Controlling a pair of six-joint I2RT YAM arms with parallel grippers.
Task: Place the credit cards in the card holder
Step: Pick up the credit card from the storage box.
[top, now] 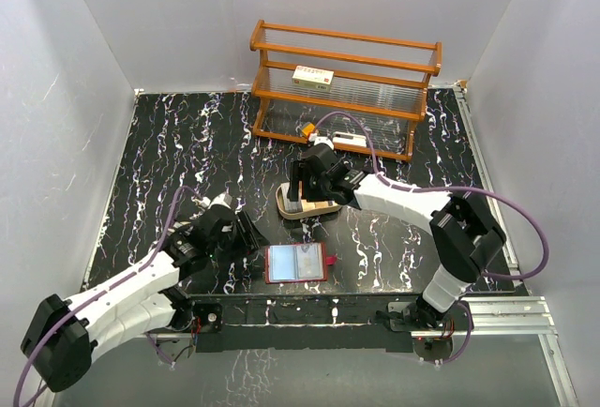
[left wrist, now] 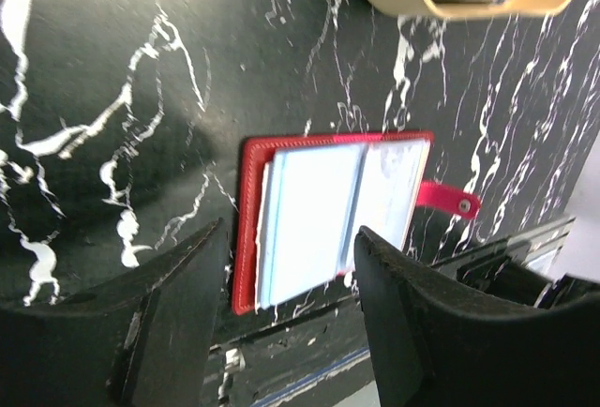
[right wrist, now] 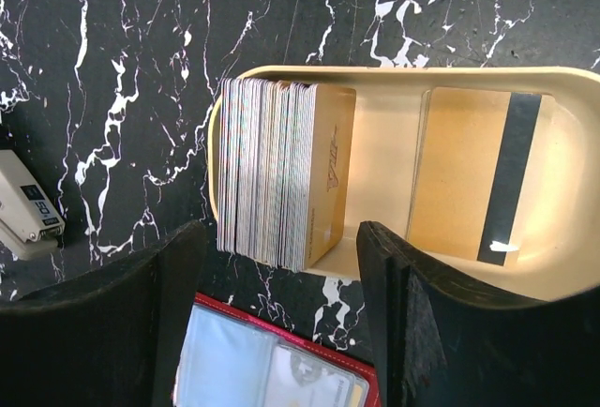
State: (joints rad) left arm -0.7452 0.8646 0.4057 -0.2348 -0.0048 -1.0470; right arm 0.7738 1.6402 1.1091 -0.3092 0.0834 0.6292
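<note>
One dark red folding card holder (top: 296, 263) lies open at the black marbled table's (top: 187, 144) front edge. One tan oval tray (right wrist: 384, 135) holds a packed stack of credit cards (right wrist: 281, 173), too tight to count, plus one separate striped card (right wrist: 469, 187). The left gripper (left wrist: 291, 233) and right gripper (right wrist: 281, 229) both gape empty.

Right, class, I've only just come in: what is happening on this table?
Two robot arms are set to load cards into a holder. The right tool hangs open over the tan oval wooden tray, above the upright stack of thin plastic cards. A gold card with a black stripe sits in the tray beside it. The left tool, also open and empty, is near the dark red card holder, which lies opened, clear pockets up, on the black marbled table. No card is held yet.
</note>
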